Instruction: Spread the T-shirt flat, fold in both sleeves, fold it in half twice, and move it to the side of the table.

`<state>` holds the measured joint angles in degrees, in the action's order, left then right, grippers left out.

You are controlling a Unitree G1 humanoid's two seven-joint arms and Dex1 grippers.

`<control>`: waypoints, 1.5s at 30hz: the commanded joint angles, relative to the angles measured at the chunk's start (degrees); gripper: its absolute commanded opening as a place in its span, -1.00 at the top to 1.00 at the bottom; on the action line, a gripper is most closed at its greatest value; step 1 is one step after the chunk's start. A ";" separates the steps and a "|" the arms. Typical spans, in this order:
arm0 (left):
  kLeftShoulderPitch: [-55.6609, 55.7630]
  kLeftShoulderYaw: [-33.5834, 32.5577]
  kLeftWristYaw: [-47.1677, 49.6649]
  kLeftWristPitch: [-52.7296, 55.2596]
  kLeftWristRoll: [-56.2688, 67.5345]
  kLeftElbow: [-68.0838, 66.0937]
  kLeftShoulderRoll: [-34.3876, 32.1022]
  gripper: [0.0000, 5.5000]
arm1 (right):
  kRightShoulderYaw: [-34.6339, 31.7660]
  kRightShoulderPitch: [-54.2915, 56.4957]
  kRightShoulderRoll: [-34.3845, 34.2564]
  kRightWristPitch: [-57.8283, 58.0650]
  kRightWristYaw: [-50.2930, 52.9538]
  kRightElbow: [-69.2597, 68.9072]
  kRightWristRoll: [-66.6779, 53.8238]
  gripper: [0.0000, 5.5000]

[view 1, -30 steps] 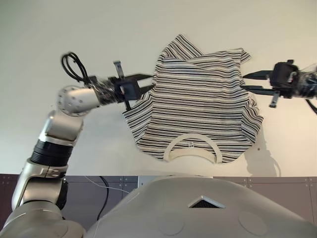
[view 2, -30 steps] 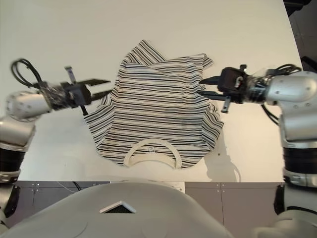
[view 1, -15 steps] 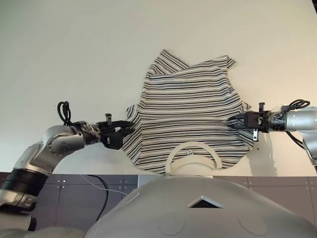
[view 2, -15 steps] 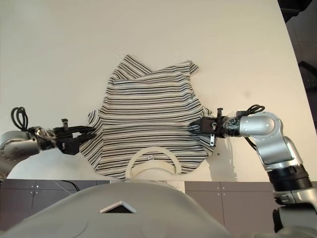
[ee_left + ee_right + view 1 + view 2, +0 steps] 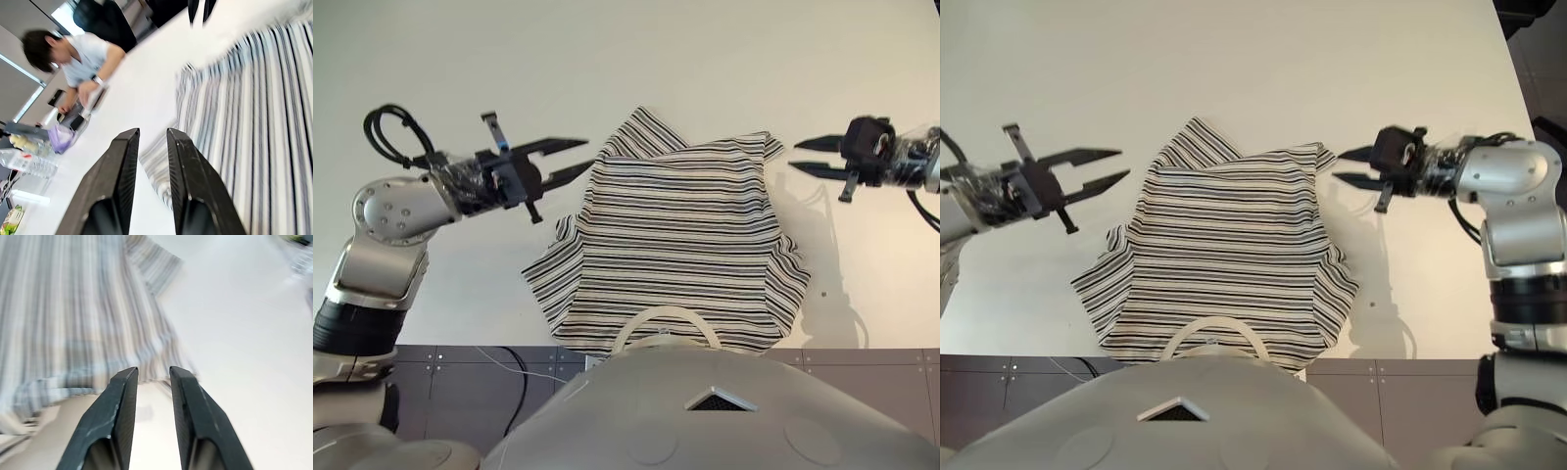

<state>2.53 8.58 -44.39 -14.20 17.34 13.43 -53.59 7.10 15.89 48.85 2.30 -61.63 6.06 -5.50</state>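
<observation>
The striped T-shirt [image 5: 680, 245] lies on the white table [image 5: 460, 59], its cream collar [image 5: 666, 315] at the near edge. Its far hem is crumpled, with one corner folded over [image 5: 646, 127]. My left gripper [image 5: 585, 155] hangs open and empty just left of the shirt's far left corner. Beside the far right corner, my right gripper [image 5: 795, 157] is open and empty too. In the left wrist view the left gripper [image 5: 151, 132] has the striped cloth [image 5: 254, 112] beside it. The right wrist view looks past the right gripper [image 5: 152, 369] onto the shirt [image 5: 73, 308] and bare table.
The table's near edge [image 5: 862, 345] runs just under the collar, with grey panels below. Bare white tabletop lies beyond the shirt and on both sides. The table's right edge and dark floor [image 5: 1542, 69] are at the far right.
Half a second ago both grippers sat low at the shirt's near side edges. They have since risen and moved out to its far corners, open. The shirt's near sides lie spread wider.
</observation>
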 commanded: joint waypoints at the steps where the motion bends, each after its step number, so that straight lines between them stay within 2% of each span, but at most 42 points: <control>1: 13.94 6.78 0.50 1.57 -10.24 -11.41 9.62 0.63 | 5.80 13.68 -7.52 -11.44 9.67 21.35 11.45 0.57; 4: 20.99 12.02 1.62 -5.07 -19.58 -27.28 16.77 0.63 | 8.64 21.02 -13.19 -17.97 15.11 36.39 16.31 0.57; 7: 27.39 15.86 3.17 -11.16 -26.23 -42.20 23.33 0.63 | 11.45 24.23 -15.40 -23.18 16.71 45.67 20.38 0.57; 12: 37.61 20.70 8.41 -21.64 -36.42 -65.17 30.86 0.63 | 12.86 26.67 -16.45 -28.39 16.21 51.60 22.85 0.57; 16: 42.20 21.32 11.14 -24.73 -39.83 -74.65 33.90 0.63 | 11.93 26.47 -16.46 -30.32 15.36 50.05 21.86 0.57; 20: 43.31 21.56 13.42 -25.53 -42.58 -79.82 34.84 0.63 | 10.57 25.48 -15.66 -30.64 14.49 46.61 20.69 0.57; 24: 41.77 21.55 15.23 -26.53 -44.61 -82.11 33.82 0.63 | 10.36 22.42 -12.77 -29.55 8.86 40.11 19.26 0.57; 31: 39.08 19.75 18.53 -26.07 -44.88 -83.09 30.04 0.63 | 12.23 22.78 -11.38 -30.30 6.95 41.29 22.27 0.57; 39: 38.93 19.12 16.54 -27.38 -44.29 -81.45 30.38 0.63 | 16.82 23.66 -15.69 -31.91 14.72 52.51 28.99 0.57; 42: 38.36 19.61 16.53 -27.13 -45.13 -81.58 29.86 0.63 | 20.73 24.43 -13.83 -33.65 21.94 57.19 35.30 0.57; 45: 37.72 19.38 17.38 -25.87 -45.63 -82.30 28.25 0.63 | 20.69 25.11 -11.40 -35.61 24.93 58.46 35.93 0.57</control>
<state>42.22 27.41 -26.68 -41.48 -26.71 -68.16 -23.27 26.91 42.66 35.21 -33.54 -36.24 62.45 28.18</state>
